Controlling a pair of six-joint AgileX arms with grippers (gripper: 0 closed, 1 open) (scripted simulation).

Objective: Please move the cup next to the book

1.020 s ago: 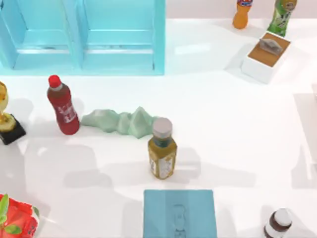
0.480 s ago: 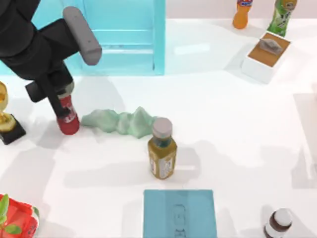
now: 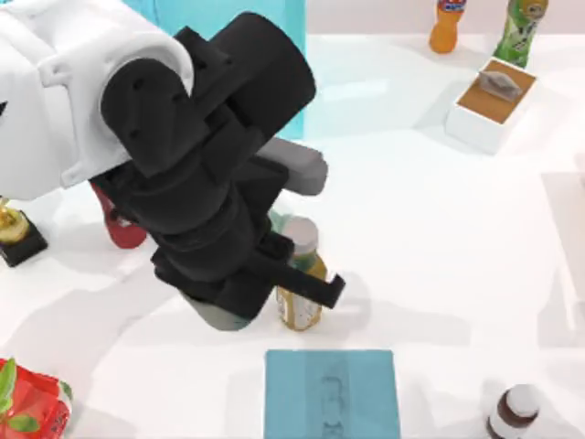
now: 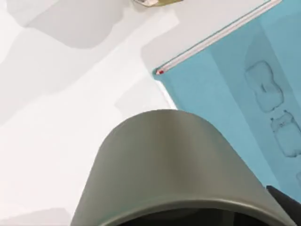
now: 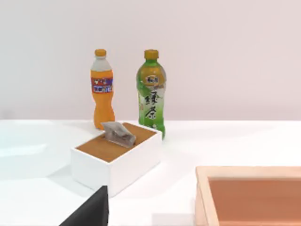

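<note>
White table, left arm (image 3: 219, 219) swung in over the middle.

A second ago it was over at the left; now it reaches across the table. Its gripper holds the cup. The cup (image 3: 13, 230) is held over the table, near the book (image 3: 332, 393) lying just below the wrist. Already grasped, I judge.

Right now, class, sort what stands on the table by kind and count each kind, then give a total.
Bottles: 5 (red, yellow-brown, orange, green, dark)
Trophy cup: 1
Book: 1
Tissue box: 1
Cabinet: 1
Red packet: 1
Green ornament: 1
Orange-pink box: 1
Total: 12
</note>
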